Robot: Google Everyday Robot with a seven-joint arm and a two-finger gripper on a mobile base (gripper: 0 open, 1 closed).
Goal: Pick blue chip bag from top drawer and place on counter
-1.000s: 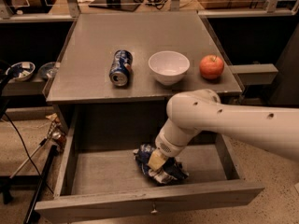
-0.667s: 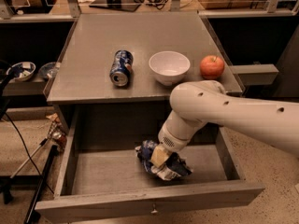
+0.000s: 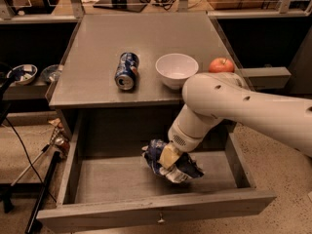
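- The counter (image 3: 146, 38) is up top, grey, with a few bits along its front edge.
- The top drawer (image 3: 156, 213) is pulled wide open below it.
- The white arm (image 3: 253, 111) reaches down into the drawer from the right.
- The blue chip bag (image 3: 183, 169) is inside the drawer, mid-right, all crumpled.
- The white bowl (image 3: 176, 69) sits between the soda can (image 3: 126, 70) lying on its side and the apple (image 3: 221, 65).
- The gripper (image 3: 169, 156) is clamped on the bag's top.

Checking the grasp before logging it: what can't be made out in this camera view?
Gripper, at the blue chip bag in the top drawer: fingertips hidden by the bag.
Bag's lettering: too small to read.
Apple on the counter: lower part behind the arm.
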